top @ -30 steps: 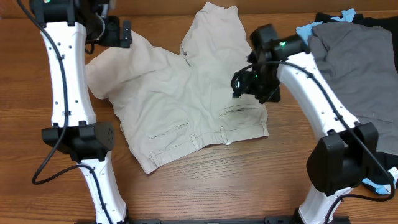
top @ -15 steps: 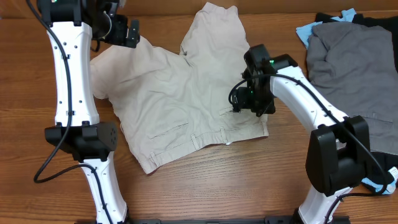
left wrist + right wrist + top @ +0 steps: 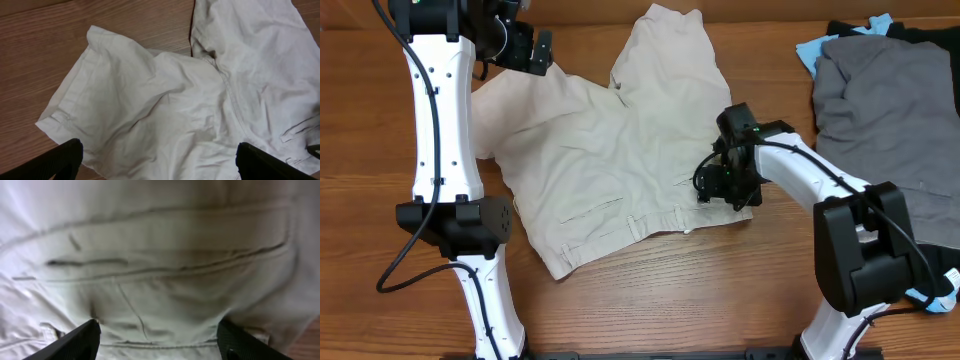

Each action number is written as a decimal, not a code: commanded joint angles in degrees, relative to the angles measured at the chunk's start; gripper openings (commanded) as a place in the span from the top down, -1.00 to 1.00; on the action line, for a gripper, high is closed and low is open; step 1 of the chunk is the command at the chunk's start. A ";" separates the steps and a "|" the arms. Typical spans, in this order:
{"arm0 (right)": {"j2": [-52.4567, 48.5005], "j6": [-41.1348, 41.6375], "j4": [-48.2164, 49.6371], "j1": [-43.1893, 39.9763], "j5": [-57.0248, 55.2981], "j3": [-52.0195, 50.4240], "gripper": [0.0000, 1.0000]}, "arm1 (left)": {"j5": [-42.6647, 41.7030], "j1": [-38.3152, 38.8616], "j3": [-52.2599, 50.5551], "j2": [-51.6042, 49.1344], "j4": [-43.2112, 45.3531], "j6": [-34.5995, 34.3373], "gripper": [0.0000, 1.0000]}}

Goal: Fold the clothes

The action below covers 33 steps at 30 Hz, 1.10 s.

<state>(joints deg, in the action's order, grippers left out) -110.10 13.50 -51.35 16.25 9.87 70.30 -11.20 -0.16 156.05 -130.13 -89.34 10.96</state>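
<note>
**Overhead.** Beige shorts (image 3: 620,160) lie at the centre of the wooden surface (image 3: 670,290), waistband toward 6 o'clock and legs toward 11 and 12. A grey garment (image 3: 890,100) is heaped at 2 o'clock. The left end effector (image 3: 535,50) hangs over the 11 o'clock leg, and the right end effector (image 3: 725,185) is at the waistband's 4 o'clock corner.

**Left wrist.** Fingers spread wide and empty above rumpled matte cotton with a stitched hem.

**Right wrist.** Fingers wide, gripping nothing, close over a welt pocket.

Judged stage: approach before the first fold. The next move calls for pinching the edges.
</note>
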 commanded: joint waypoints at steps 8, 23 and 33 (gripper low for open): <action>-5.97 0.24 11.21 -12.98 -1.01 -2.89 -0.48 | -0.90 0.48 0.28 0.24 1.22 1.11 -1.00; -13.25 0.24 26.16 -25.86 -7.37 7.54 -0.46 | -0.68 3.72 -11.41 0.11 9.81 2.03 -1.00; -13.14 -1.60 9.01 -26.51 -0.48 29.94 -0.62 | -0.68 4.35 -24.52 0.11 22.32 2.16 -1.00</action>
<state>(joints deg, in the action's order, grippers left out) -123.59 13.43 -38.46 -10.52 7.29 91.79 -11.20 3.84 134.45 -130.15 -69.80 12.25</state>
